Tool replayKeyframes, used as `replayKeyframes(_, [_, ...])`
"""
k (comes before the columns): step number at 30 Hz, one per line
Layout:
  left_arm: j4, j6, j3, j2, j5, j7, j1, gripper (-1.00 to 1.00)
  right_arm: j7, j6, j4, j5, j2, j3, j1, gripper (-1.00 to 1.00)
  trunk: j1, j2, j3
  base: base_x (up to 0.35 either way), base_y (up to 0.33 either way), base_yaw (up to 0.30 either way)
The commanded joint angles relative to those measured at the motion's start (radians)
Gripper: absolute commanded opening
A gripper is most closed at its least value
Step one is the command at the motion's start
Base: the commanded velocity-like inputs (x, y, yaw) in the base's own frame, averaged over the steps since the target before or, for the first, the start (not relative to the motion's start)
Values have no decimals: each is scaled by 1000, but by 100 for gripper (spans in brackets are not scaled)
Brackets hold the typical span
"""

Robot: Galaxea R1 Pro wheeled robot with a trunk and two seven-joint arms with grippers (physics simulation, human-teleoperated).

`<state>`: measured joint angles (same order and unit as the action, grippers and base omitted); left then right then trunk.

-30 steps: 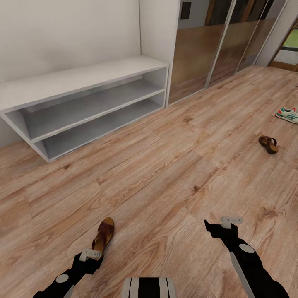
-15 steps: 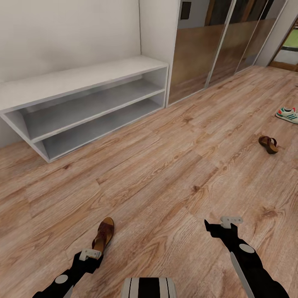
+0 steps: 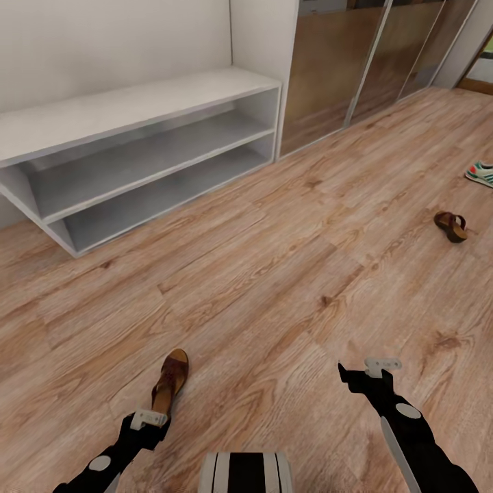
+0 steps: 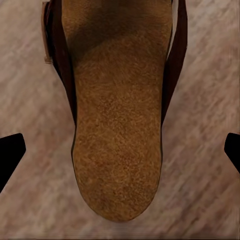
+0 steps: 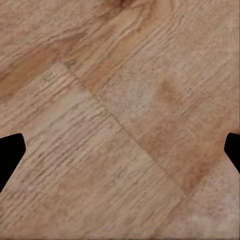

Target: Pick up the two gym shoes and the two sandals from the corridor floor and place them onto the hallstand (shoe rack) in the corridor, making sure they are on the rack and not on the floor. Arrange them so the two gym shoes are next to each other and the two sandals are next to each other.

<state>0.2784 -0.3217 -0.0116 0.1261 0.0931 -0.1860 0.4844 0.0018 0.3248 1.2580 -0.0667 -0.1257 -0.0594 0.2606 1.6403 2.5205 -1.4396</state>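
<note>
Presently the left hand [image 3: 147, 419] hangs just over the heel end of the near sandal [image 3: 170, 382], which lies flat on the corridor floor [image 3: 274, 287]. In the left wrist view the tan footbed [image 4: 117, 125] runs between the two dark fingertips [image 4: 10, 152], which stand wide apart at either edge, clear of the leather; the hand is fully spread and holds nothing. The right hand [image 3: 366, 373] is likewise spread wide and empty, over bare planks well away from any footwear.

The second sandal [image 3: 450, 224] lies far off to the right on the floor, and one gym shoe [image 3: 481, 172] is partly visible at the frame's edge beyond it. The other gym shoe cannot be located. The white two-tier shoe rack [image 3: 137, 164] stands against the wall ahead, both tiers vacant.

Assessment: the step in hand is the grasp of the near sandal; no item has yet been racked. For a sound pick, the left hand should descend straight, keeping the sole centred between the fingers, and close across the narrow width rather than on the straps, which may give. Fingertips should reach floor level before closing, as the sandal is thin and could slip out from a high pinch.
</note>
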Motion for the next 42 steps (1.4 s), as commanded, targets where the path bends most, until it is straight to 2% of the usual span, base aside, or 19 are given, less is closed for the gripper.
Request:
replayKeyframes(1, [-1,-5,-1,0,10,2,0,100,0,5,1,-7,0,0,0,100,0,1,-6,0,0,0])
replayKeyframes(24, [-2,-28,0,1,10,2,1,100,0,5,2,-7,0,0,0,100,11,6,-130,0,0,0])
replayKeyframes(42, [-1,-30,1,2,9,3,1,100,0,5,1,-7,0,0,0,100,11,6,-151,3,3,0])
